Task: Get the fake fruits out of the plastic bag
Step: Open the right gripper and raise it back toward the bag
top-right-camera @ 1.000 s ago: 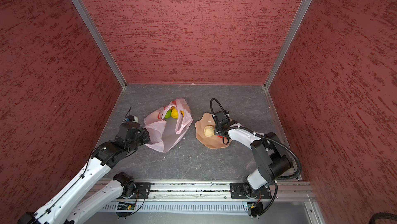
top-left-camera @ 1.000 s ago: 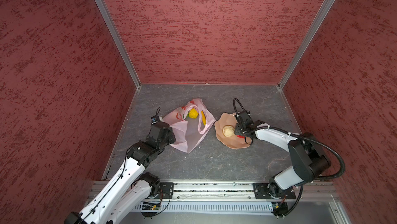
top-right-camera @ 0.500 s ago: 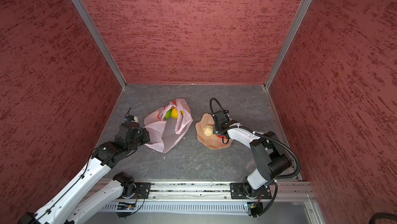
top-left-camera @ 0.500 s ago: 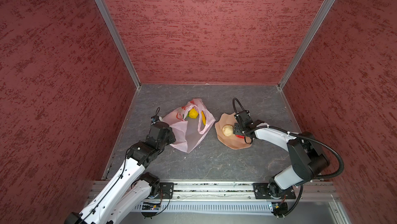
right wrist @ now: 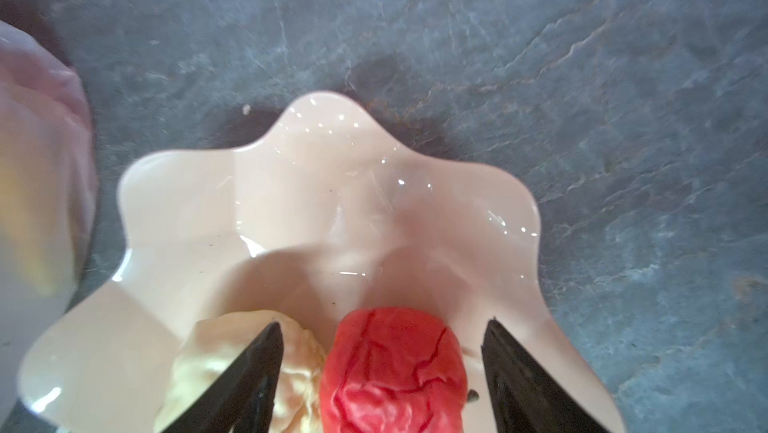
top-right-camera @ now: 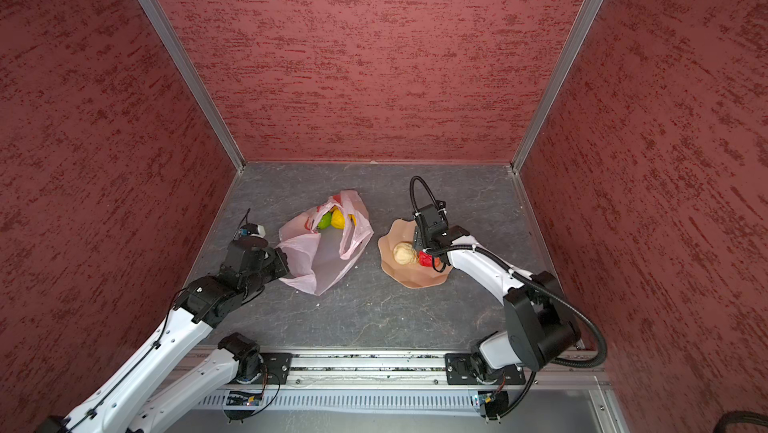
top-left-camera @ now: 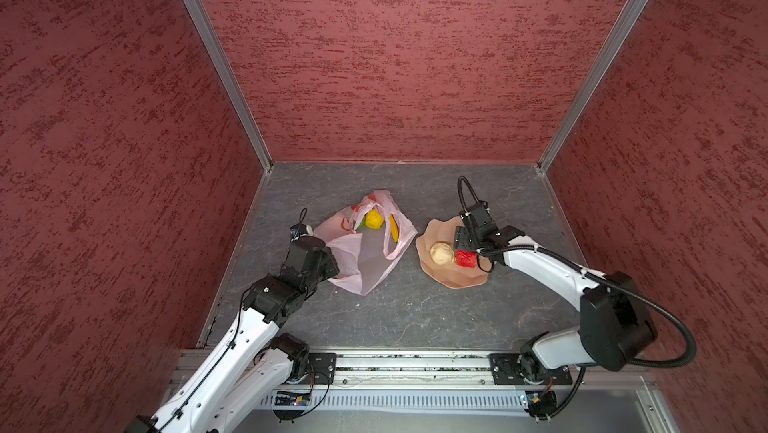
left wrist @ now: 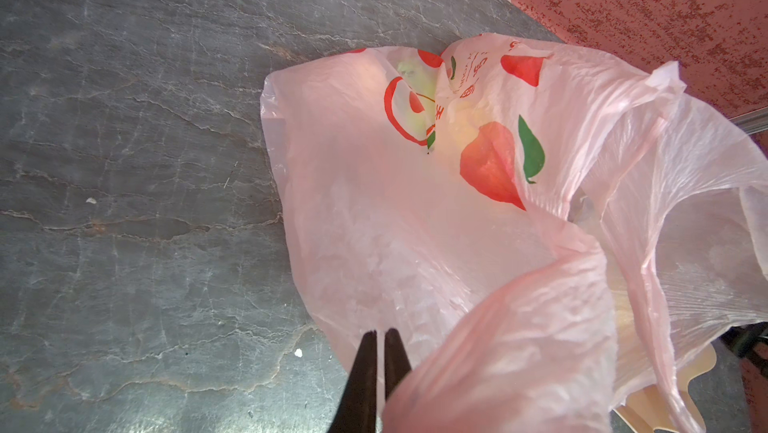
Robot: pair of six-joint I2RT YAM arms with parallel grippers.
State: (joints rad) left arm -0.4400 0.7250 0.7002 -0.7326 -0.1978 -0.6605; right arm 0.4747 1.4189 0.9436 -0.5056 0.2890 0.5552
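On the table [top-left-camera: 415, 318] the plastic bag [top-left-camera: 361, 260] lies open, with the bowl [top-left-camera: 453, 279] just beside it. The left end effector [left wrist: 380, 333] is pressed together at the bag's edge. The right end effector [right wrist: 383, 323], spread, straddles the red fruit [right wrist: 395, 368], which is out of the bag and in the bowl with a beige fruit [top-left-camera: 440, 253]. A banana [top-left-camera: 393, 228], a yellow fruit [top-left-camera: 374, 219] and a green fruit [top-right-camera: 324, 221] lie inside the bag, so the job looks under half done.
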